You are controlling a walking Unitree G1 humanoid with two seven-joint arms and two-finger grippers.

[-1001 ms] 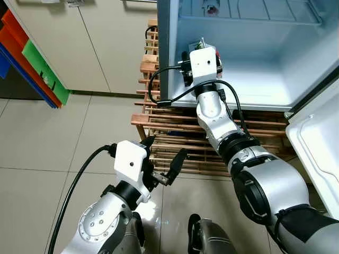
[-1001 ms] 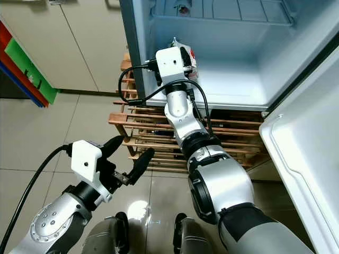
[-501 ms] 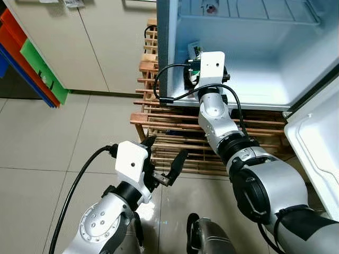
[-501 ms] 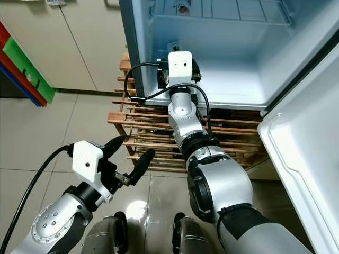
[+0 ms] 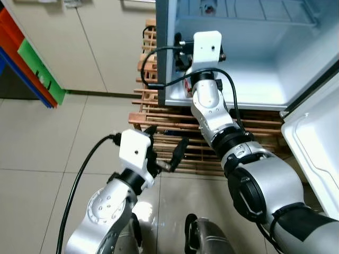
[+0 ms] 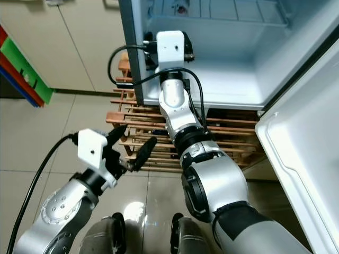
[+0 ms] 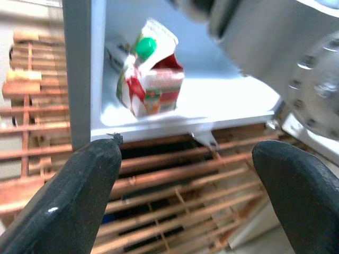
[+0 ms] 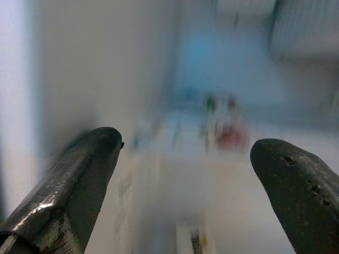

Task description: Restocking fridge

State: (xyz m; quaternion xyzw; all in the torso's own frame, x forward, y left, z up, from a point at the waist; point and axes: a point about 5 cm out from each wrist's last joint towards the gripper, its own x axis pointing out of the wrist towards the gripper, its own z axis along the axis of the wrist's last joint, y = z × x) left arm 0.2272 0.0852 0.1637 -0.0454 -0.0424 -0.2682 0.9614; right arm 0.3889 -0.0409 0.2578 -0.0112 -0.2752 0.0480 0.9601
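Note:
A small red and white carton [image 7: 151,79] with a green cap stands upright on the fridge floor [image 5: 254,84], near its front left corner. My right arm reaches into the open fridge, its white wrist housing [image 5: 206,47] raised above that corner. My right gripper [image 8: 185,140] is open with nothing between its fingers; what lies beyond it is blurred. Low in front of the fridge, over the wooden rack, my left gripper [image 5: 168,136] is open and empty and points at the carton.
The fridge stands on a slatted wooden rack [image 5: 159,114]. Its white door [image 5: 312,153] hangs open at the right. A wire shelf [image 5: 254,10] crosses the top of the compartment. Beige cabinets [image 5: 79,42] and coloured panels [image 5: 32,58] lie to the left, above a tiled floor [image 5: 53,137].
My right wrist has risen inside the fridge. The carton seen at its fingers earlier now stands on the fridge floor. The left gripper has hardly moved.

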